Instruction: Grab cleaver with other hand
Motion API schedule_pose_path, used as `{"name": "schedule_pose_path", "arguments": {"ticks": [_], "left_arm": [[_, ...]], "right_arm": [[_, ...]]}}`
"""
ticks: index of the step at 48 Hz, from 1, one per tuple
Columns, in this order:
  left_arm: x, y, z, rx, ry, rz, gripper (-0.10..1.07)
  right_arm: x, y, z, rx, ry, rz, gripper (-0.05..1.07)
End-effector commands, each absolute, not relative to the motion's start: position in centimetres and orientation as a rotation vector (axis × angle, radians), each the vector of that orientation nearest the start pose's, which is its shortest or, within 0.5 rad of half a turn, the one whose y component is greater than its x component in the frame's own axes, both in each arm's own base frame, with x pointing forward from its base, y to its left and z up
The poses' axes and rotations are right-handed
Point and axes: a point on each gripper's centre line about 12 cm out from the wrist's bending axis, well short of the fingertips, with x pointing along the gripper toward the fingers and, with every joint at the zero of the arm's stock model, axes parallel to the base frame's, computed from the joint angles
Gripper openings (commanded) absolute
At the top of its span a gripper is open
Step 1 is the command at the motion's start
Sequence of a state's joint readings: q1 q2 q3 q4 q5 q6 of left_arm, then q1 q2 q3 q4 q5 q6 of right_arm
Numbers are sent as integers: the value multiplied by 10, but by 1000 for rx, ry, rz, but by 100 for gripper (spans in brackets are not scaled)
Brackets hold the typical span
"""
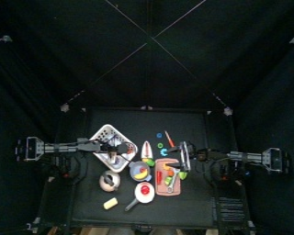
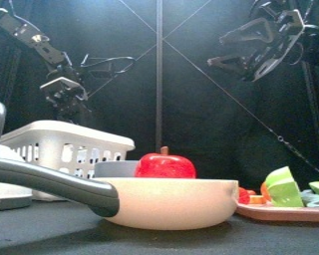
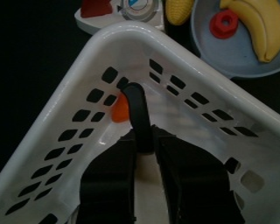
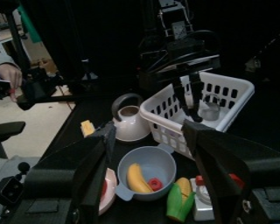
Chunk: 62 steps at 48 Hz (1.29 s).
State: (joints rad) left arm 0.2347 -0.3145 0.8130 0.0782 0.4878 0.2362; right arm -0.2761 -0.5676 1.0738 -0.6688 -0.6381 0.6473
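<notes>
Left gripper [image 3: 143, 166] pinches a dark slim thing, by my guess the cleaver [image 3: 133, 109], over the basket [image 3: 213, 83], right gripper [image 4: 149, 131] well apart with fingers spread wide, hand-over not yet done.

Left arm: coming in from the table's left, wrist hanging low at the basket.
Left gripper [image 2: 65, 97]: pointing down, jaws standing about half apart; whether anything is sitting between them, unclear.
Right arm: reaching in from the right, raised.
Right gripper [image 2: 262, 62]: hanging well above the table, jaws gaping wide, gripping nothing.
</notes>
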Motion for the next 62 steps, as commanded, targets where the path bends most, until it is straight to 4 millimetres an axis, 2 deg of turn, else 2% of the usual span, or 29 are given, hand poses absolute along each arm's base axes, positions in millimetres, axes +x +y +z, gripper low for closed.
{"name": "schedule_pose_path", "arguments": {"ticks": [1,6,15,22,30,40,53,62], "left_arm": [[292,76,208,180,949,117,47],[297,78,233,159,856,149,48],[306,78,298,116,542,210,48],[314,75,321,48,312,222,47],[324,74,328,-96,63,245,47],[342,89,317,-321,-141,377,47],[378,108,303,-430,-349,562,47],[389,99,301,-403,-497,606,47]], "right_arm": [[264,-31,276,71,-37,99,94],[264,-31,275,70,-36,97,94],[265,-32,279,66,-45,97,94],[268,-33,284,76,-60,91,94],[277,-39,292,124,-85,65,94],[296,-50,301,254,-120,7,94],[323,-63,287,396,12,-120,94],[322,-66,288,396,131,-186,94]]}}
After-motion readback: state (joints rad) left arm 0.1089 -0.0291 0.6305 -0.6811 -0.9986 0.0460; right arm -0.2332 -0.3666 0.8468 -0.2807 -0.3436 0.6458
